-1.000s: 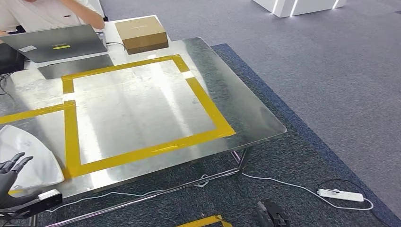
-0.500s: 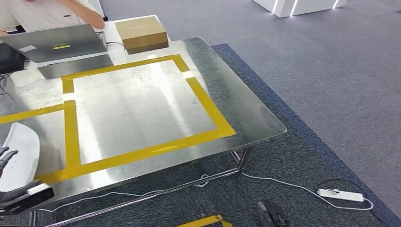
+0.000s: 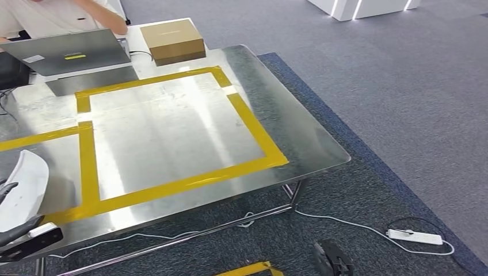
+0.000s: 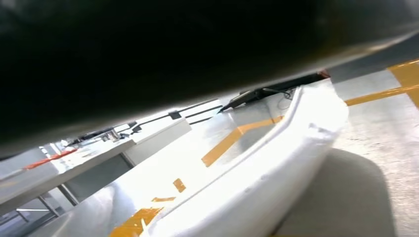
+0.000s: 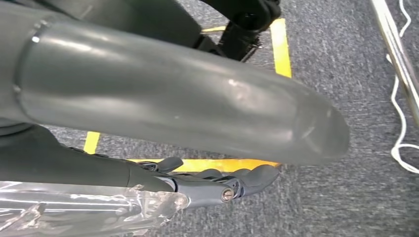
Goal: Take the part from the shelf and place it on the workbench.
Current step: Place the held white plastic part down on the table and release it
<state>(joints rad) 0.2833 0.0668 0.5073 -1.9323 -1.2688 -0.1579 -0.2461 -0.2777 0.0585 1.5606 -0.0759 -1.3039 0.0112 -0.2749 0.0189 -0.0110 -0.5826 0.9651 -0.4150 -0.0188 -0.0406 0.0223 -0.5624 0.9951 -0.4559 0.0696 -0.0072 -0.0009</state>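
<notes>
Part (image 3: 24, 187) shifted left, tilted on edge, between left-hand fingers (image 3: 7, 190)

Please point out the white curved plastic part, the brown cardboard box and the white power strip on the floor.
white curved plastic part (image 3: 26, 187), head view, on its broad white face.
brown cardboard box (image 3: 171, 37), head view, on its top face.
white power strip (image 3: 415, 236), head view, on the middle of its body.

The desk (image 3: 299, 138) is brushed, glossy metal with glossy yellow tape (image 3: 253, 129). At nine o'clock, the part (image 3: 26, 187) looks like smooth matt white plastic. At twelve, a matt cardboard box (image 3: 171, 40). The floor (image 3: 403, 86) is rough carpet.
</notes>
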